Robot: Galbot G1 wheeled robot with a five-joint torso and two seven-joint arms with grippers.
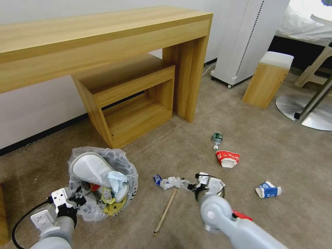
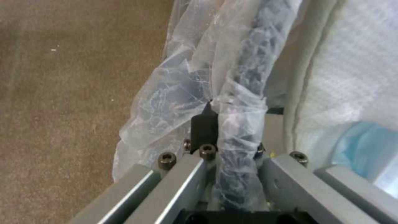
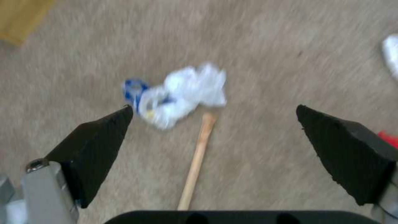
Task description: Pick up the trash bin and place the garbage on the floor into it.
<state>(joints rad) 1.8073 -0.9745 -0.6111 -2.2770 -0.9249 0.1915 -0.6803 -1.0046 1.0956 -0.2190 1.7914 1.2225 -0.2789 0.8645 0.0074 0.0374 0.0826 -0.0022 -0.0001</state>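
No legible text from my position: print on red-white paper bowl [image 1: 228, 158] and blue-white carton [image 1: 268, 190] unreadable.

Red wrapper [image 1: 241, 215] behind right arm.

Wooden desk [image 1: 103, 38], shelf unit [image 1: 131, 100] beneath; white-topped stool [image 1: 268, 79] right

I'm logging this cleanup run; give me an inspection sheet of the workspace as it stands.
Surface: beige carpet floor, litter scattered.
Job's things: trash bin holds a white slipper and wrappers; on the floor lie crumpled paper, wooden stick, paper bowl, carton, bottle.
Clutter: nothing seen.
Grippers: left gripper shut on the bin's rim; right gripper open above the paper and stick.
Cables: black cable at the left arm.
Surroundings: wooden desk, stool.
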